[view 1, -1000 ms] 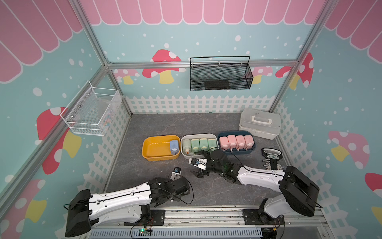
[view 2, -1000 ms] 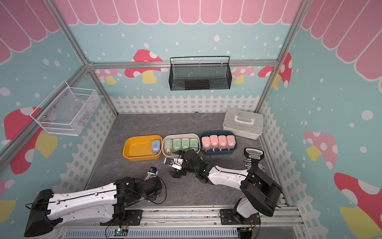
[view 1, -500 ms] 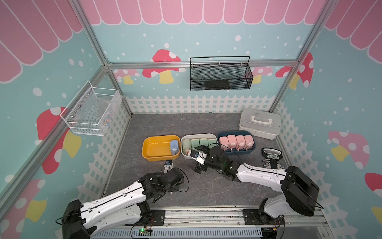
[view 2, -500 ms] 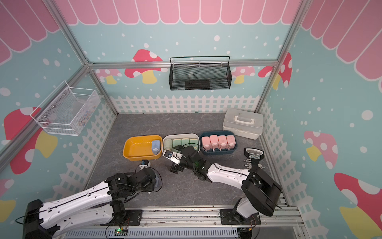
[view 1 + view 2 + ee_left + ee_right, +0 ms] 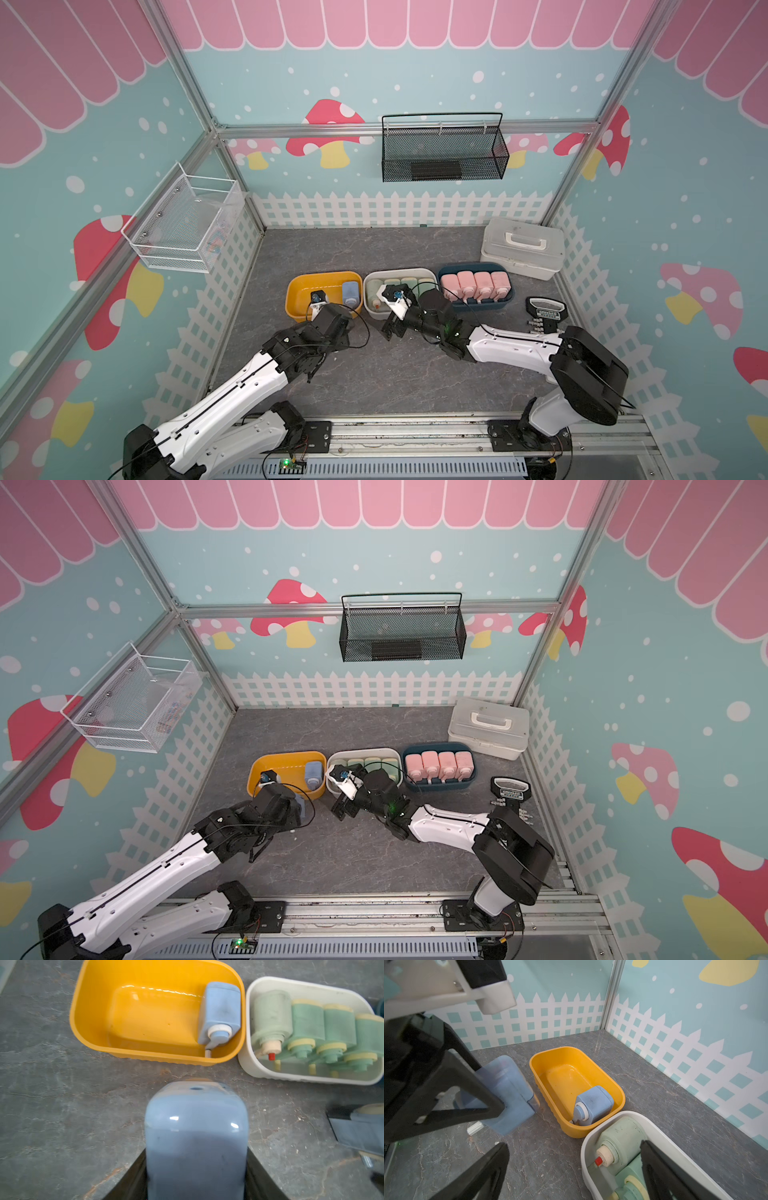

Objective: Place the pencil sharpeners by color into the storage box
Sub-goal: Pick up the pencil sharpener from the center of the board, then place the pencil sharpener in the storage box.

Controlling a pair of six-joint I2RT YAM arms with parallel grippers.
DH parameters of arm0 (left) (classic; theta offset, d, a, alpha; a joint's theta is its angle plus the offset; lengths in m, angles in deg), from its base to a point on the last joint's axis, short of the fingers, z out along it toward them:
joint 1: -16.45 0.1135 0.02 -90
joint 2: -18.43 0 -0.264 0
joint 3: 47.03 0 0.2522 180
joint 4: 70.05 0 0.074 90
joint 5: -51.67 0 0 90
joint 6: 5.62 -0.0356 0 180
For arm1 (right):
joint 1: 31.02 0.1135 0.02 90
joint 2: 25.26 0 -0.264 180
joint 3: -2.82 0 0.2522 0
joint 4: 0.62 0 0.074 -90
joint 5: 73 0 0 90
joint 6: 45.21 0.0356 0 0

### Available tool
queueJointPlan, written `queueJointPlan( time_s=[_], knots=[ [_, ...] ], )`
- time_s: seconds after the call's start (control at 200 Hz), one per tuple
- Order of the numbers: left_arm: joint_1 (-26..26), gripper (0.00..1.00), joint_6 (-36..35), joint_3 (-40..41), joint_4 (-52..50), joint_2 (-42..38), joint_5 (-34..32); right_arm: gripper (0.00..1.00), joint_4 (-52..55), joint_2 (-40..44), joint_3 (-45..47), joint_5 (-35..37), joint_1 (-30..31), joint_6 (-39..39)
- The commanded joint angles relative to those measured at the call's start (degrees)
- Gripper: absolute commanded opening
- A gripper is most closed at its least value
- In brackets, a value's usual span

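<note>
Pencil sharpener in blue (image 5: 196, 1126): pinched across two flat sides by the left claw (image 5: 196, 1165), just short of the near wall of the yellow bin (image 5: 93, 997), lifted well clear of the desk (image 5: 52, 1105). Looks like hard moulded plastic with a glossy, rounded shell: probably light and stiff, no give under the pads, apt to slip or twist if squeezed on the curved corners. Best taken mid-body on the broad flat faces, clear of the white crank stub (image 5: 475, 1127) at the lower end, likely the weakest part. Second blue one (image 5: 220, 1012) lying inside the yellow bin against one end wall, with bare floor beside it for a flat drop. Green ones (image 5: 324, 1022) packed in a row in the white bin (image 5: 291, 982), pink ones (image 5: 473, 282) likewise in the dark blue bin (image 5: 473, 306). Right claw (image 5: 573, 1147) spread wide and empty, poised at the near rim of the white bin, apart from the left claw's load.
</note>
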Motion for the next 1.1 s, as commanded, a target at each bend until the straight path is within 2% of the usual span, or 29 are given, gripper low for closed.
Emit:
queueJointPlan(
  time_s=[0.0,0.15,0.26,0.42,0.58,0.625,0.82,0.921,1.091],
  knots=[
    [3.0,0.00,-4.9,-3.1,1.5,1.4,-1.7,0.99,-0.6,-0.7,-0.3,0.3,0.3,1.8],
    [7.1,0.00,-9.6,-6.3,4.7,5.0,-1.3,0.99,2.3,-0.7,-1.5,-2.0,0.5,1.7],
    [9.9,0.00,-12.9,-8.8,5.8,8.1,1.1,0.99,4.7,-1.3,-2.8,-0.4,0.8,1.9],
    [11.9,0.00,-12.6,-9.3,8.1,12.3,2.0,0.99,4.6,-1.0,-2.3,1.0,0.8,2.7],
    [13.0,0.00,-12.9,-8.8,14.3,16.2,-0.7,0.99,4.8,-1.2,-2.3,1.7,0.7,5.0],
    [15.2,0.00,-13.3,-9.2,15.7,17.5,-0.7,0.99,5.1,-1.2,-2.3,1.7,0.7,5.7],
    [17.9,0.00,-14.9,-11.7,17.3,23.3,-0.1,0.99,7.3,-0.9,-2.0,2.2,0.8,7.0],
    [19.3,0.00,-15.4,-12.3,18.1,25.7,2.0,0.99,7.8,-0.6,-1.5,3.6,0.8,7.3],
    [22.1,0.00,-16.4,-12.4,22.3,28.5,11.2,0.99,8.2,0.1,-1.0,4.7,0.8,7.6]
  ],
)
